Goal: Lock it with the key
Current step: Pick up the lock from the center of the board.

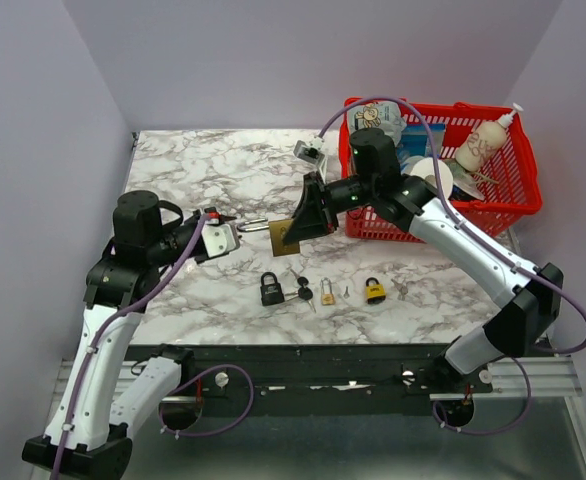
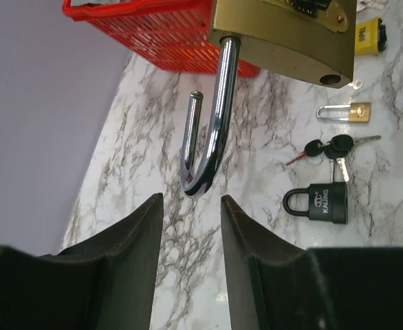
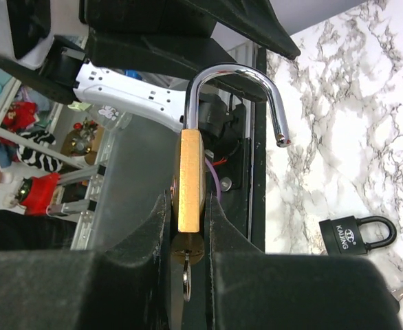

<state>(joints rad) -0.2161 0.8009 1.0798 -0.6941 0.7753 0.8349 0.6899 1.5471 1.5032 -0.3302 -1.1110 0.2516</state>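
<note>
My right gripper (image 1: 308, 215) is shut on the flat sides of a large brass padlock (image 1: 284, 234), holding it above the marble table (image 1: 193, 170). Seen from the right wrist, the brass body (image 3: 190, 179) sits between the fingers, with a key (image 3: 186, 285) stuck in its keyhole. Its chrome shackle (image 3: 232, 75) stands open, its free end out of the body. My left gripper (image 2: 191, 199) is open just short of the shackle's bend (image 2: 212, 124), with nothing between its fingers. From above, the left gripper (image 1: 228, 240) faces the shackle (image 1: 256, 225).
On the table near the front lie a black padlock (image 1: 271, 289), a bunch of keys (image 1: 301, 290), a small brass padlock (image 1: 327, 292) and a yellow padlock (image 1: 375, 291). A red basket (image 1: 518, 205) with a bottle (image 1: 483, 142) stands at the back right.
</note>
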